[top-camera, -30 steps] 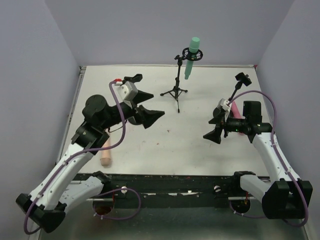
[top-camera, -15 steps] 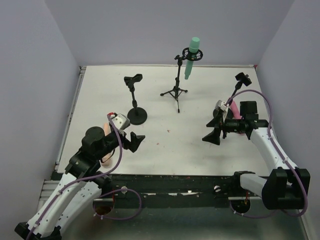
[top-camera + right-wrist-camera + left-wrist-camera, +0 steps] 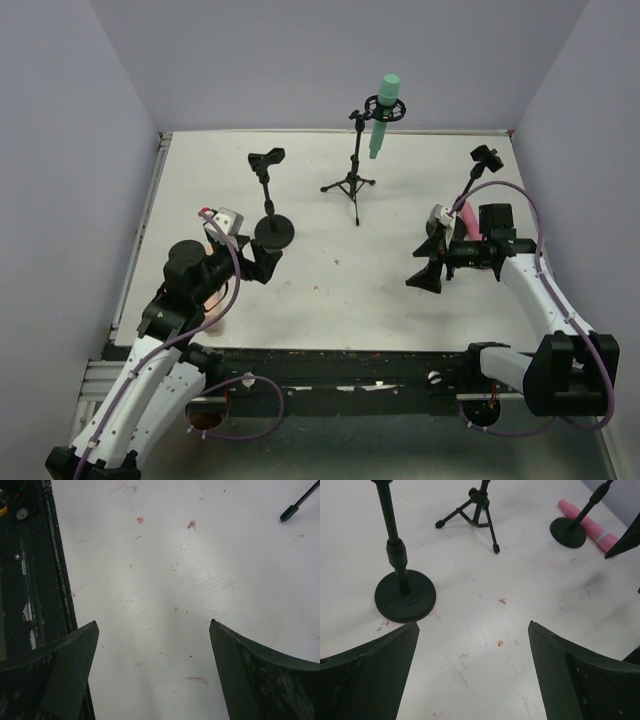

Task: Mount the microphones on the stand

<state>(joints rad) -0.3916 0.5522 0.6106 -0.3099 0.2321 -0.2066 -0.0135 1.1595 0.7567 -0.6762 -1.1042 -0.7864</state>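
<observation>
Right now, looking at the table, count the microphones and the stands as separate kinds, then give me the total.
Microphones: 3 (mint green microphone, pink microphone, beige microphone, mostly hidden under the left arm)
Stands: 3 (tripod stand, left round-base stand, right round-base stand)
Total: 6

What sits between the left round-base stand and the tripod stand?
Nothing but bare table separates the round-base stand and the tripod stand; the left wrist view shows it best.

Even diffuse light; soft shadows; wrist foregrounds perhaps blurred.
</observation>
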